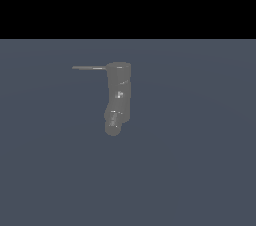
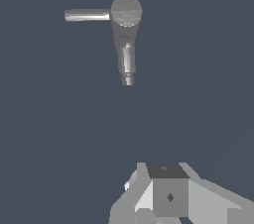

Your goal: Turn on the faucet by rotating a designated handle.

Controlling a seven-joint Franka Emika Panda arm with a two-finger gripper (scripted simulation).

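The faucet (image 1: 118, 97) stood alone on the plain grey floor (image 1: 200, 170), and the handle (image 1: 89, 68) ran from its top as a thin straight rod toward the exterior view's left — long axis level, at right angles to the spout. In the wrist view the faucet (image 2: 126, 29) and handle (image 2: 87, 15) lay well apart from the end effector (image 2: 166, 196), with bare ground between. Only its body showed at the frame edge, so whether its fingers were spread or pressed together could not be told. Nothing crowded the rod — by my judgement its free tip offered the most leverage for a sideways push.
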